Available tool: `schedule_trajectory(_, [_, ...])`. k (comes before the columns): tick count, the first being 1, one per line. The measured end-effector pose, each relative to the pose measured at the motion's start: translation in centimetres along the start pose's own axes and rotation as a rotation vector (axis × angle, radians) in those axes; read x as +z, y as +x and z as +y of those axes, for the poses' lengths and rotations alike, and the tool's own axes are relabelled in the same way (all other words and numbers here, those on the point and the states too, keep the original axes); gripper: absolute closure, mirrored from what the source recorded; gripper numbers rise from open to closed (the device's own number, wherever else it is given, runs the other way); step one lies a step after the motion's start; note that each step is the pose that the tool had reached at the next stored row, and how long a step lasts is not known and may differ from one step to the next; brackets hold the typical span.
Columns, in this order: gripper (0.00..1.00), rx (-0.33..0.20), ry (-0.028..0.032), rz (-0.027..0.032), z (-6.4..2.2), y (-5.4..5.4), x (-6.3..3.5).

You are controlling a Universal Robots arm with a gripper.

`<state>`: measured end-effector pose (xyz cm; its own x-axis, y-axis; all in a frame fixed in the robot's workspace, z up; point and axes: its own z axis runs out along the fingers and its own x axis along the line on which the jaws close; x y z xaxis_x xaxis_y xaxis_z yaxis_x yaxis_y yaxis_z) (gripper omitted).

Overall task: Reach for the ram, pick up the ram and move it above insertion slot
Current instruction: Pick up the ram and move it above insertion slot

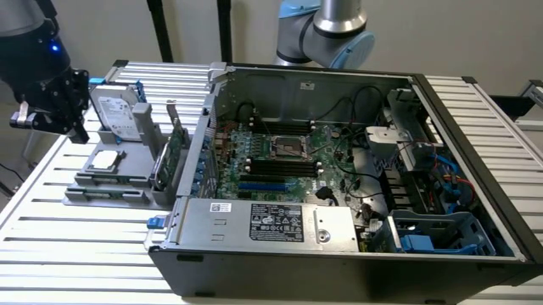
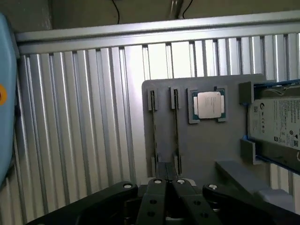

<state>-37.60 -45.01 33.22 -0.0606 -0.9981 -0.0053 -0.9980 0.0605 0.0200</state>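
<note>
At the exterior view's left, the black robot gripper [image 2: 166, 183] hangs over the flat grey plastic holder [image 2: 206, 145], with its jaws together and nothing between them. The ram [image 2: 176, 126], a long thin dark stick, stands on edge in a groove of that holder, untouched, with a second like it just beside. A square silver processor chip [image 2: 207, 104] and an upright silver hard drive [image 1: 114, 111] sit in the same holder. Further right come an upright green expansion card [image 1: 174, 152] and the open black computer case [image 1: 254, 267] with its green motherboard [image 1: 280, 149].
</note>
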Motion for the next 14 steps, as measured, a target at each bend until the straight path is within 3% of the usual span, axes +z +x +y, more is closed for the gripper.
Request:
schedule_trajectory(6, [0.88,-0.026,0.0001,-0.0025,-1.14,-0.1,-0.01])
schedule_trajectory(8, [0.76,-0.026,0.0001,-0.0027,-1.19,-0.1,0.06])
schedule_trajectory(10, [0.76,-0.026,0.0001,-0.0026,-1.2,-0.1,0.38])
schedule_trajectory(11, [0.69,-0.026,0.0,-0.0026,-1.2,-0.1,0.55])
schedule_trajectory(14, [0.69,-0.026,0.0,-0.0025,-1.22,-0.1,1.09])
